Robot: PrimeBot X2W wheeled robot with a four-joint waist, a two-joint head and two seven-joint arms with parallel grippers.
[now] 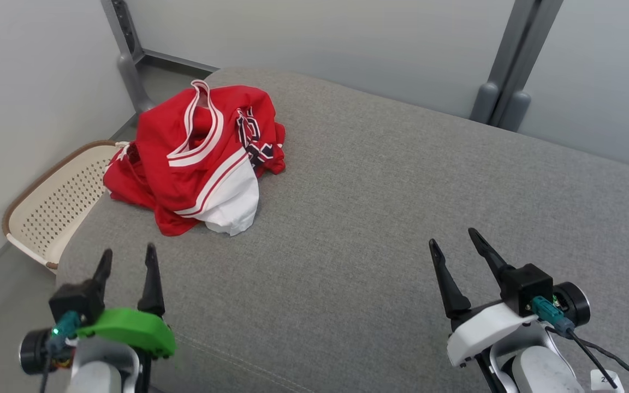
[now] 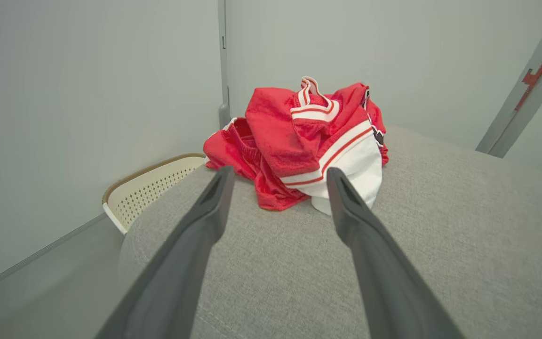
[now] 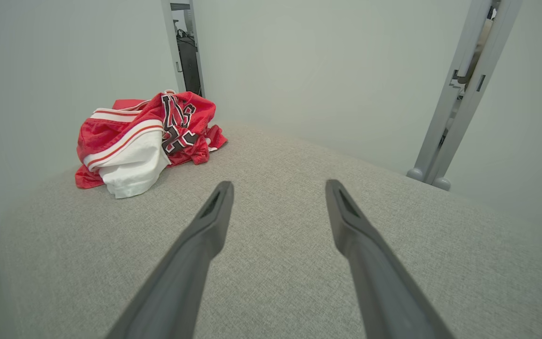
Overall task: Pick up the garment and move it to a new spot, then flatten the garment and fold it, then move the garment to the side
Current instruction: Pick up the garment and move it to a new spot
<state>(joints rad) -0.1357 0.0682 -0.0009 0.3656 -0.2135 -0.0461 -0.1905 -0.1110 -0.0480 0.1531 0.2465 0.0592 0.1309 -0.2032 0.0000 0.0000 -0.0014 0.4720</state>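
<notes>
Garment [image 1: 200, 164]: red mesh jersey, white-red striped trim, white panel, dark lettering, crumpled in a heap at the far left corner of the grey padded surface [image 1: 374, 218], next to a cream basket [image 1: 52, 210]. Left pincer [image 1: 129, 250] fingers apart, empty, garment straight ahead, near, not touching. Right pincer [image 1: 452, 236] fingers apart, empty, well apart from the garment, which lies off to its left

The head camera looks down and forward from high over the grey cushion [image 1: 380, 218], with the red garment [image 1: 200, 158] toward eleven o'clock. Each wrist camera sits low, sighting along its own fingers [image 2: 195, 235]: the left near the garment at twelve o'clock, the right farther off, garment at ten. All three share garment and cushion.
</notes>
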